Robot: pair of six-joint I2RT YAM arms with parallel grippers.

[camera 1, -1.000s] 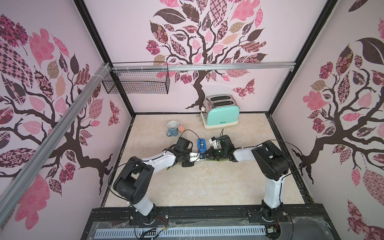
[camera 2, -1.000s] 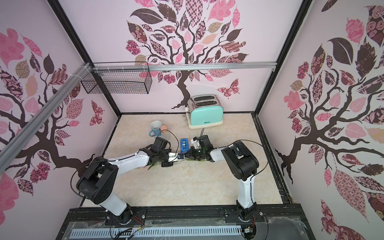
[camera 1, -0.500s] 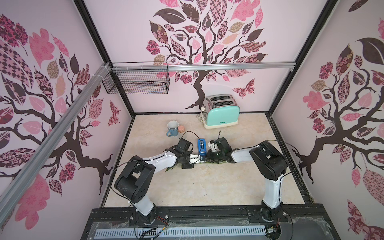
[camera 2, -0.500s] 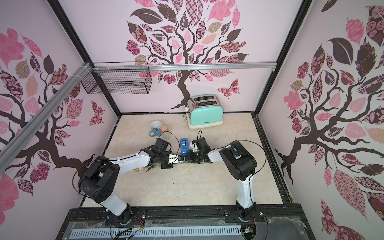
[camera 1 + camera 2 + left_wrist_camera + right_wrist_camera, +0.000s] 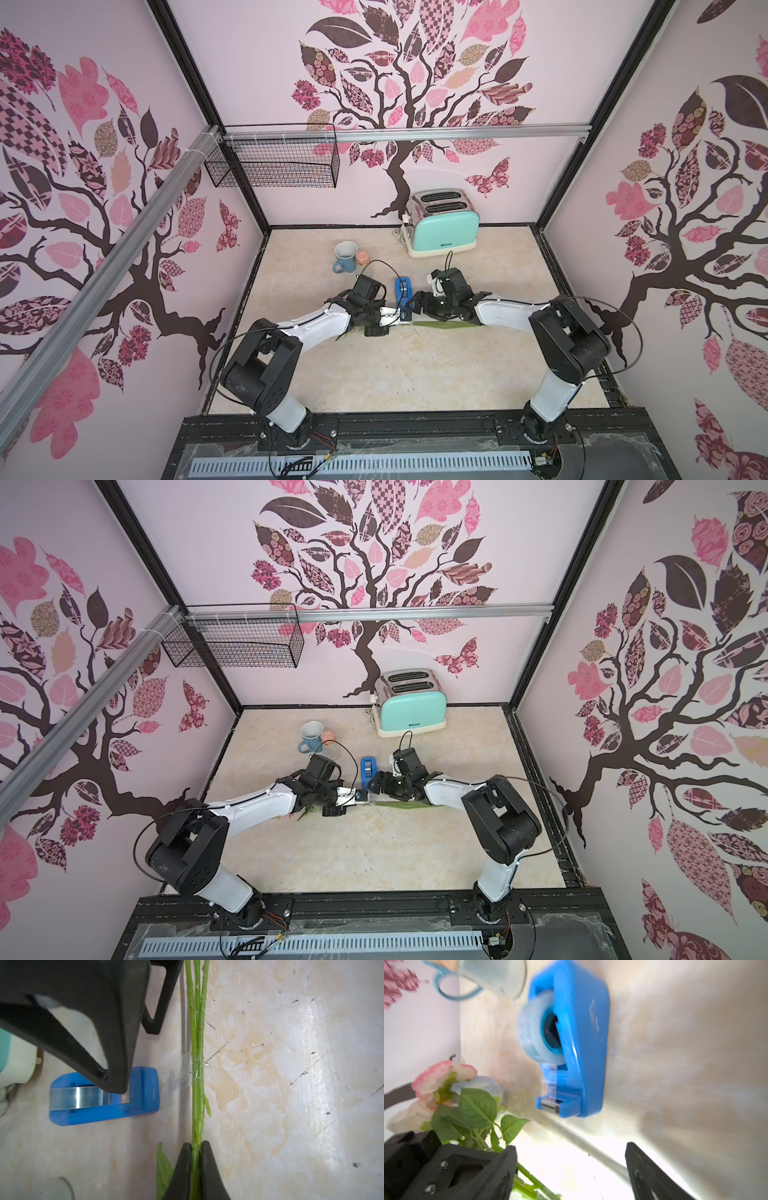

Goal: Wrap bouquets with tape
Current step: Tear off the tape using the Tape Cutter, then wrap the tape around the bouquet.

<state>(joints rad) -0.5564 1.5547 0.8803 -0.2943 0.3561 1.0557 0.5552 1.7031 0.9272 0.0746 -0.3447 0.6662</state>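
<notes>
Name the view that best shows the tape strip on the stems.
Left wrist view: the clear strip shows close, stuck to the stems. In both top views it is too small to see; the right wrist view misses it.

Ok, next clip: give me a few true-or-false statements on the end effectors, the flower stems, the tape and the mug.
1. The left end effector is shut on the bouquet stems. True.
2. The right end effector clamps the tape dispenser. False: its jaws stand open, clear of the dispenser.
3. A clear strip of tape is stuck on the stems, with a loose flap toward the dispenser. True.
4. The mug lies on its side. False: it stands upright.
</notes>
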